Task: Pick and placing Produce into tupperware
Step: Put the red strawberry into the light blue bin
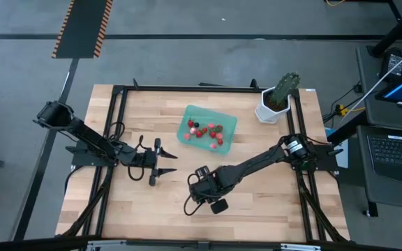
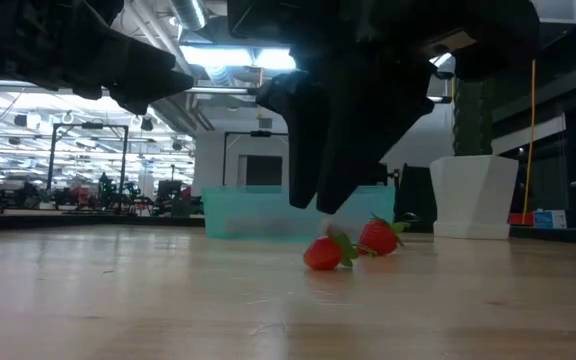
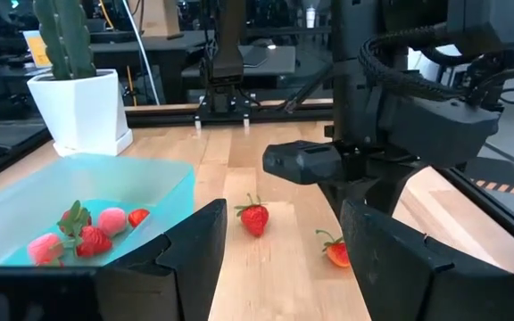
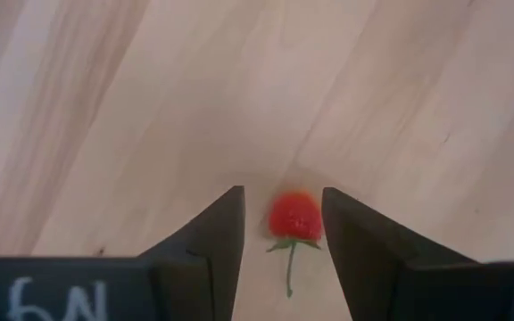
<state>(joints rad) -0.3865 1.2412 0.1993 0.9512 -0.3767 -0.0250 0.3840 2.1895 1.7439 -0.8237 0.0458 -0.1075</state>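
The teal tupperware (image 1: 206,129) stands on the table's far middle and holds several red and pale pink berries (image 3: 87,234). Two red strawberries with green tops lie on the wood near it, one (image 2: 323,252) under my right gripper and one (image 2: 378,237) beside it. My right gripper (image 4: 283,192) points down, open, with its fingers on either side of that strawberry (image 4: 294,216) and just above it, touching nothing. It also shows in the high view (image 1: 202,183). My left gripper (image 1: 167,164) is open and empty to the left, high over the table.
A green cactus-like plant in a white pot (image 1: 276,101) stands at the table's far right corner. A black frame (image 1: 117,111) runs along the table's edges. Bare wood lies between the two grippers and toward the near edge.
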